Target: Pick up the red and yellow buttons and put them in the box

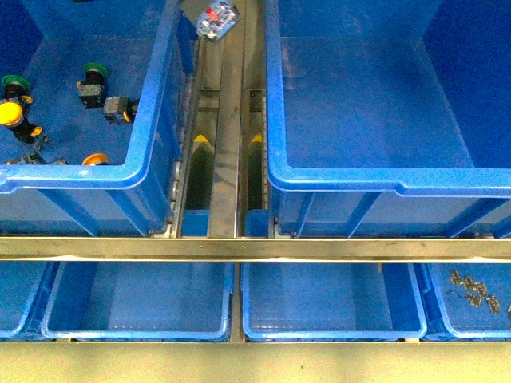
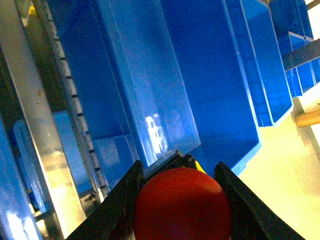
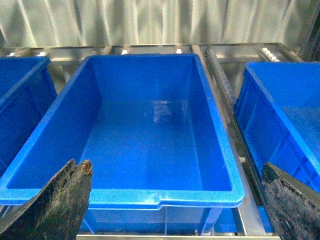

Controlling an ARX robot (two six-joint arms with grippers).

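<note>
Red button clamped between the left jaws.
The box lies just ahead of the empty, wide-open right jaws; the yellow button sits in the neighbouring crate, nearer the left arm.

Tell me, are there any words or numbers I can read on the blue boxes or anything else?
No text can be read anywhere.
Rear contact block of the held red button, with red and white marks: too blurred to read.
Round red button cap in the left gripper: plain, no lettering.
Deep blue plastic crate on the right: no label shows.
</note>
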